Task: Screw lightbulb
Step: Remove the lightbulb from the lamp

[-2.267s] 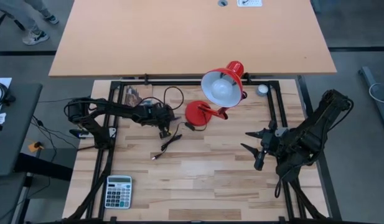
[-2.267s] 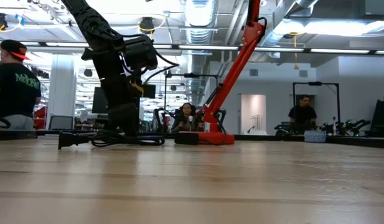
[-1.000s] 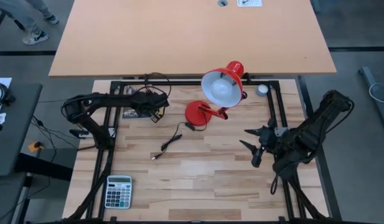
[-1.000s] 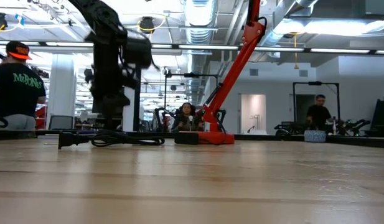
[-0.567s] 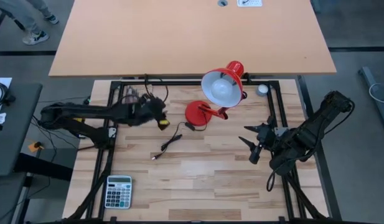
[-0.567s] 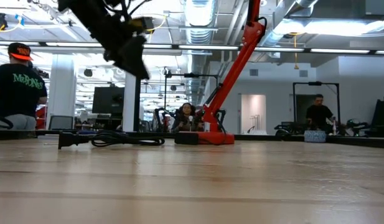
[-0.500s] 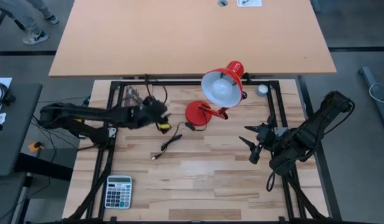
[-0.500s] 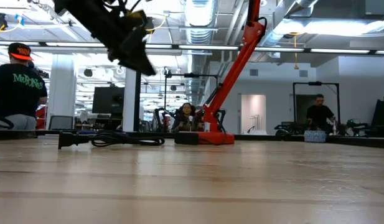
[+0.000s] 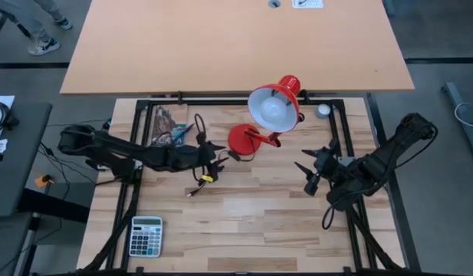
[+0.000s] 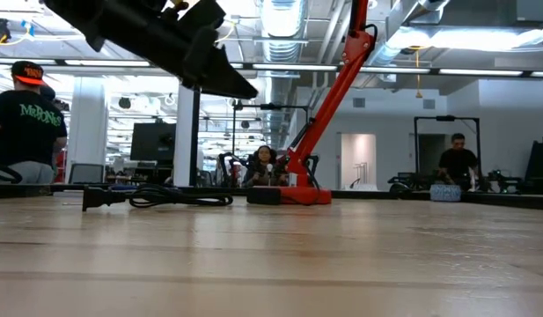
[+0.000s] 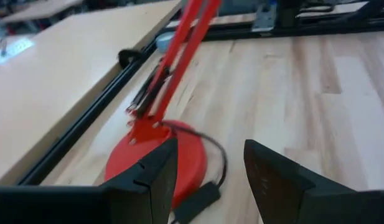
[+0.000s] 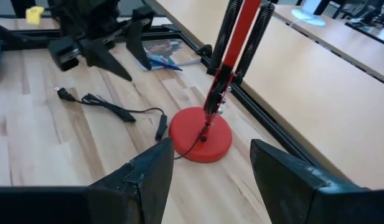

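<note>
while the left arm stretches low and nearly flat across the counter (image 9: 251,215) from its left edge, the left claw (image 9: 213,157) sits just left of the red lamp base (image 9: 244,140), above the black power cord (image 9: 205,179). its fingers (image 11: 148,180) are spread apart with nothing between them; the left wrist view looks straight at the lamp base and the slanted red lamp arm (image 11: 173,62). in the low view the left arm is a dark bar angled down from the upper left, tip clear of the counter.

right arm is folded at the right edge of the counter, elbow out past the frame, right claw (image 9: 309,172) pointing left toward the lamp, well apart from it. its fingers (image 12: 139,180) are also spread and empty; the right wrist view sees the lamp base, the cord and the left claw beyond.

lightbulb (image 9: 274,113) sits inside the red lamp shade (image 9: 276,101), which faces up at the camera near the counter's back edge. neither claw touches it.

small grey disc (image 9: 323,110) at the back right by the frame, calculator (image 9: 146,235) at the front left corner. people in the room behind in the low view.
</note>
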Tool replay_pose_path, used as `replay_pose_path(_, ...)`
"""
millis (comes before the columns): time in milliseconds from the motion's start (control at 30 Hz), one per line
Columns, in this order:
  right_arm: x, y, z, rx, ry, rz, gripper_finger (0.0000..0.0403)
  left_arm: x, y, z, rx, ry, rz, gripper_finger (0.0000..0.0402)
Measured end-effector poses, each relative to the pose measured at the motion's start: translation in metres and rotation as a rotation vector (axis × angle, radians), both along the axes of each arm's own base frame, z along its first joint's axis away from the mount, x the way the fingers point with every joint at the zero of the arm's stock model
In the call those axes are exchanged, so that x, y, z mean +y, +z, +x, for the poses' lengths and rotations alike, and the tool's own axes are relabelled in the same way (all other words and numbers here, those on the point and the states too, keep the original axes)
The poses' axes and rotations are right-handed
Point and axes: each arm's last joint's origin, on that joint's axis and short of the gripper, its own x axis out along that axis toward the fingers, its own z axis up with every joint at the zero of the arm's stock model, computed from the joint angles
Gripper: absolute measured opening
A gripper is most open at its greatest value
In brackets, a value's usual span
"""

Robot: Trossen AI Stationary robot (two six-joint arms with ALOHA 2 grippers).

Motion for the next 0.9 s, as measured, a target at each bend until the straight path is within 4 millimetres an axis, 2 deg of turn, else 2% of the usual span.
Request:
replay_pose_path(200, -0.002, 0.0, 0.001, 0.005, -0.009, -0.006, 0.0224, -0.001, -0.001, 0.011, -0.084, -0.016, 0.052, 0.0175)
replay_pose_path(467, -0.001, -0.002, 0.002, 0.026, -0.005, -0.026, 0.0224, 0.0, 0.008, 0.015, -0.12, -0.016, 0.071, 0.0175)
replay_pose_path(900, -0.001, -0.021, 0.027, 0.101, -0.083, -0.075, 0.0224, -0.001, 0.006, 0.015, -0.114, -0.01, 0.027, 0.0175)
